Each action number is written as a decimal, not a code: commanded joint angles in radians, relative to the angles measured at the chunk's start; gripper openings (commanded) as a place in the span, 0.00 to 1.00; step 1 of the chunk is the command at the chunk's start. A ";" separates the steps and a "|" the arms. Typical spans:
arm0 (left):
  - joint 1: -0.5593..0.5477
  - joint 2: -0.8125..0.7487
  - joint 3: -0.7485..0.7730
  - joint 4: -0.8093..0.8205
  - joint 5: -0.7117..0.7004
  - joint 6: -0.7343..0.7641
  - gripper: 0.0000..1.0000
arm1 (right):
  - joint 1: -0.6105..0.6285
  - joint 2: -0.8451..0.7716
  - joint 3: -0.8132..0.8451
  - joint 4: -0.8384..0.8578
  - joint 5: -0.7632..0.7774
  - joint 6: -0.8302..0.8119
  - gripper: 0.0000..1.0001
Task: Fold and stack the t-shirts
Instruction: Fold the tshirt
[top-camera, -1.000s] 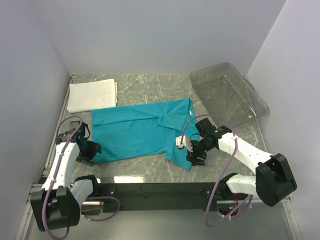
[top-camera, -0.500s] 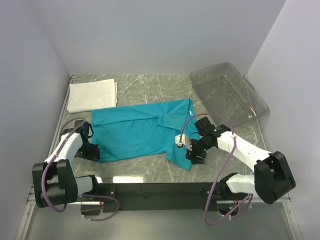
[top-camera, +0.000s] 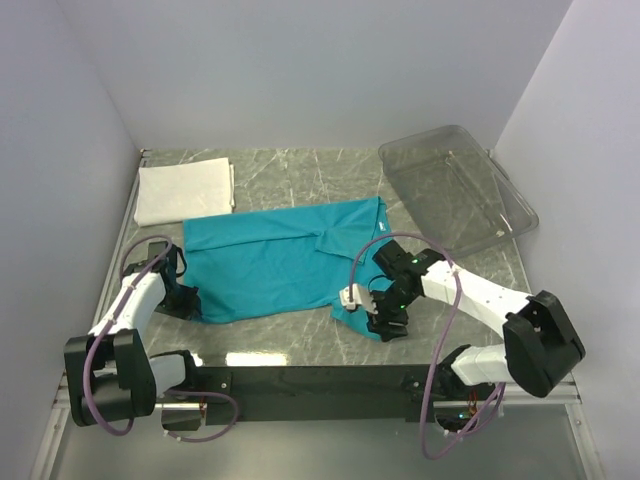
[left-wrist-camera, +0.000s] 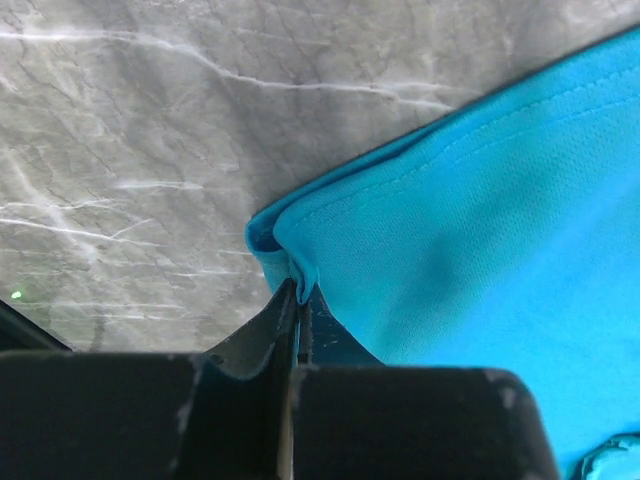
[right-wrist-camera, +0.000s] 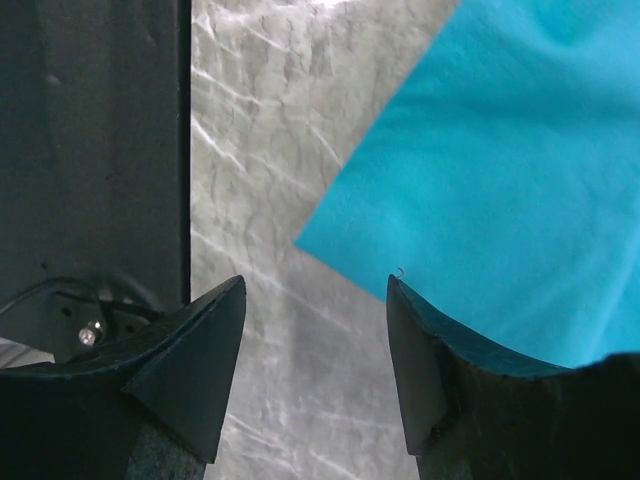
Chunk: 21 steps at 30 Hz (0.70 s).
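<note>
Teal t-shirt lies flat mid-table, long axis running left-right. Left gripper is pinched tight on its near-left corner. Right gripper has jaws wide and the near-right corner sits just ahead between them, not yet gripped. White t-shirt is folded, far left.

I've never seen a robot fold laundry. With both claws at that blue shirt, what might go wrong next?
The left gripper pinches only the very corner of the teal shirt, so the cloth might slip out when lifted. The right gripper is open at another corner; closing there could catch too little cloth.
</note>
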<state>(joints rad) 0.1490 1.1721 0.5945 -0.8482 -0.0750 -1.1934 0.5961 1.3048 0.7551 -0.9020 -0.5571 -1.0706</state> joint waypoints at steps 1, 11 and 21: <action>-0.002 -0.032 -0.012 0.015 0.021 0.015 0.03 | 0.050 0.028 -0.010 0.077 0.057 0.093 0.64; -0.002 -0.055 -0.004 0.009 0.029 0.018 0.02 | 0.183 0.099 -0.068 0.195 0.196 0.213 0.49; 0.000 -0.092 0.017 -0.015 0.035 0.052 0.01 | 0.150 0.024 -0.031 0.142 0.178 0.238 0.00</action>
<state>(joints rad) 0.1490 1.1149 0.5842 -0.8448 -0.0490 -1.1709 0.7807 1.3869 0.7010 -0.7059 -0.3557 -0.8268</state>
